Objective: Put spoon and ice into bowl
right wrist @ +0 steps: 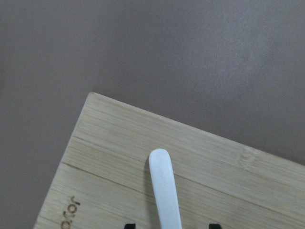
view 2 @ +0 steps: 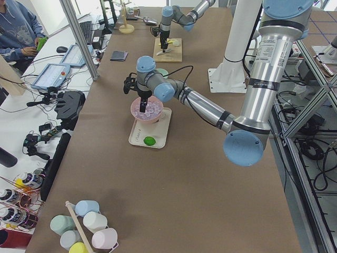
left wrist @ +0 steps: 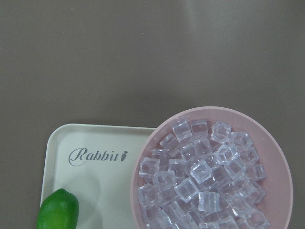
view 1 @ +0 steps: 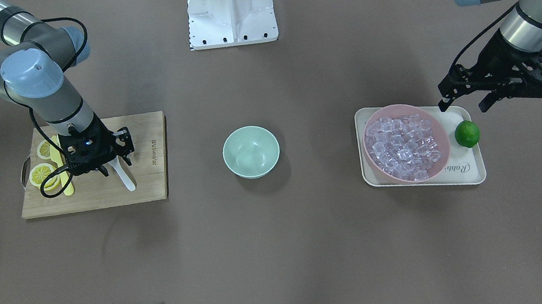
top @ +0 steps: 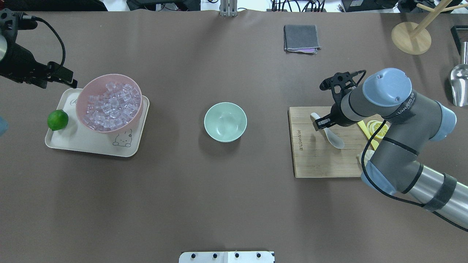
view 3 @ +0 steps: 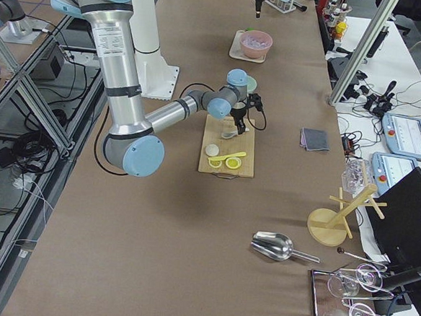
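At the far left, the left tool (view 1: pixel 463 106) is held in the air near the rim of the pink bowl (top: pixel 85 91), with its fingers spread and nothing between them. The ice (top: pixel 109 106) is heaped in that bowl, which is set on a cream tray (top: pixel 91 148) with a lime (top: pixel 57 119) beside it. At the middle of the worktop (top: pixel 234 197), the mint-green bowl (top: pixel 210 126) is seen to be empty. Further right, the spoon (top: pixel 334 138) is laid on the wooden cutting board (top: pixel 314 160). The right tool (right wrist: pixel 171 225) is lowered over it, with fingers parted to either side of the handle and not pressed on it. The picking-up step is judged to be in hand, with neither item gripped yet. Next, the right fingers would need to be brought together on the handle. The left tool would need to be carried over the cubes and lowered onto a single one.
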`<state>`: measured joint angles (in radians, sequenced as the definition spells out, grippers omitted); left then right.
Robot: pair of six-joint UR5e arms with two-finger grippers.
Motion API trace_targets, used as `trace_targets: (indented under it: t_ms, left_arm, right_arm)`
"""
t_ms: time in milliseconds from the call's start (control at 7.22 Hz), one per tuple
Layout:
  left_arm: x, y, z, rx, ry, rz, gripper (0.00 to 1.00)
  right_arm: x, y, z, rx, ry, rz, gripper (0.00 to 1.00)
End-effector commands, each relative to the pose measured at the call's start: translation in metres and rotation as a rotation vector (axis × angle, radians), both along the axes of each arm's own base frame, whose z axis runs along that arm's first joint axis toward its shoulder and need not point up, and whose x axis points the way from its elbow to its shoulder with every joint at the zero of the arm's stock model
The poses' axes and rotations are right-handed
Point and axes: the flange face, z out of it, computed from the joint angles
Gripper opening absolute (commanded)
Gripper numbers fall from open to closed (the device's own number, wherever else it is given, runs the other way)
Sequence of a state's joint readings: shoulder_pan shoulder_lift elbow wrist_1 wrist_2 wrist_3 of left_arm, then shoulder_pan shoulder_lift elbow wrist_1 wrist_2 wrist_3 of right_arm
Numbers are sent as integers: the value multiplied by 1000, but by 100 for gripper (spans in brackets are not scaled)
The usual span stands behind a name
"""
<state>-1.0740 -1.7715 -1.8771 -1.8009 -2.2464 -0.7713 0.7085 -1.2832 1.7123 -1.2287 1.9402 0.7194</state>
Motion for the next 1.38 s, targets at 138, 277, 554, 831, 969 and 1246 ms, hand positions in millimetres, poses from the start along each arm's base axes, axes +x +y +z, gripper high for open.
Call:
trace_targets:
  t_ms: [138, 277, 554, 831, 969, 1246]
  left_arm:
    - [0, 1, -2, 0, 3, -4, 97]
    - [0, 1, -3, 1, 5, -3, 97]
    - [0, 1, -3, -1, 5, -2, 97]
    - [0, 1, -2, -3, 4, -2, 97]
    - [1, -1, -4, -4, 6, -4, 97]
    - [18, -7, -8, -21, -5, -24, 97]
  right_arm:
    - [-10, -6, 1, -1, 8, -8, 50]
    - [-11, -5, 3, -3, 10, -9, 18]
    - [-11, -3, 7, -10, 12, -17, 0]
    - [-9, -5, -9, -10, -10, -12, 0]
    - [-17, -15, -40, -11, -36, 9, 0]
    - [-47, -20, -120, -210, -173, 208, 0]
